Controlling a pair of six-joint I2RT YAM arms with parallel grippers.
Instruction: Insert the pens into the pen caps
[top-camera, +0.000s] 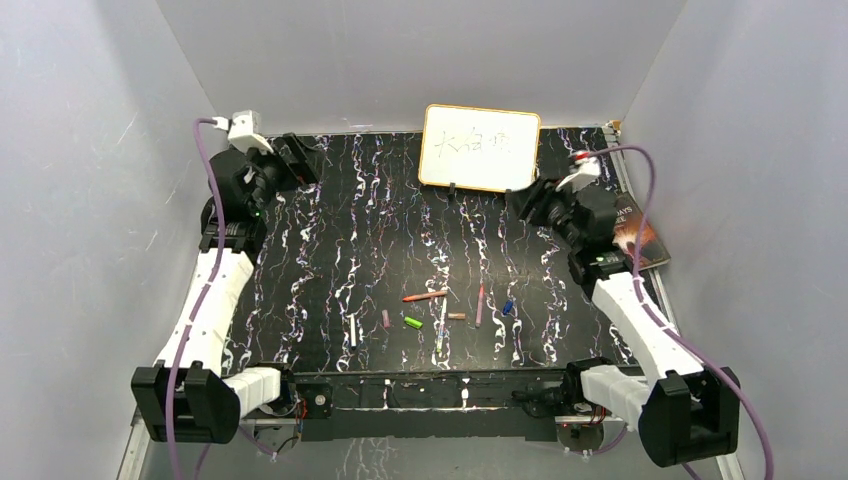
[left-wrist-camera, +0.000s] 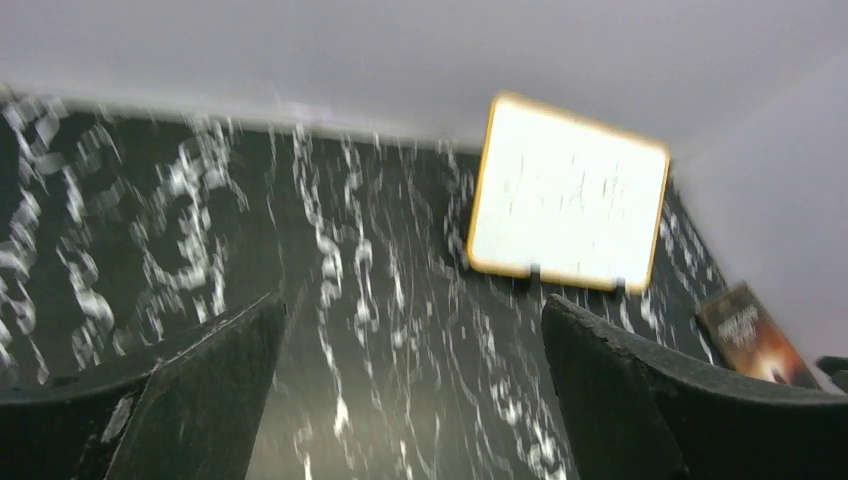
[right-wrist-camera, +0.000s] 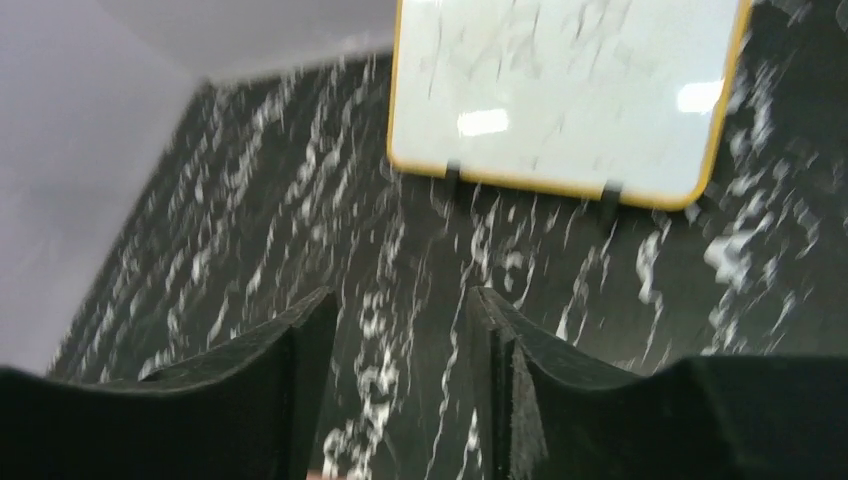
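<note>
The pens lie near the front middle of the table in the top view: an orange-red pen (top-camera: 425, 296), a pink pen (top-camera: 480, 305) and a white pen (top-camera: 352, 330). Among them lie the caps: mauve (top-camera: 386, 319), green (top-camera: 413, 322), brownish-orange (top-camera: 457, 316) and blue (top-camera: 508, 307). My left gripper (top-camera: 293, 160) is at the far left, open wide and empty (left-wrist-camera: 412, 303). My right gripper (top-camera: 527, 203) is at the far right by the whiteboard, open with a narrower gap and empty (right-wrist-camera: 402, 295). Both grippers are far from the pens, and neither wrist view clearly shows pens or caps.
A yellow-framed whiteboard (top-camera: 480, 147) stands at the back middle and also shows in the left wrist view (left-wrist-camera: 567, 200) and the right wrist view (right-wrist-camera: 565, 95). A book (top-camera: 640, 230) lies at the right edge. Grey walls enclose the table on three sides.
</note>
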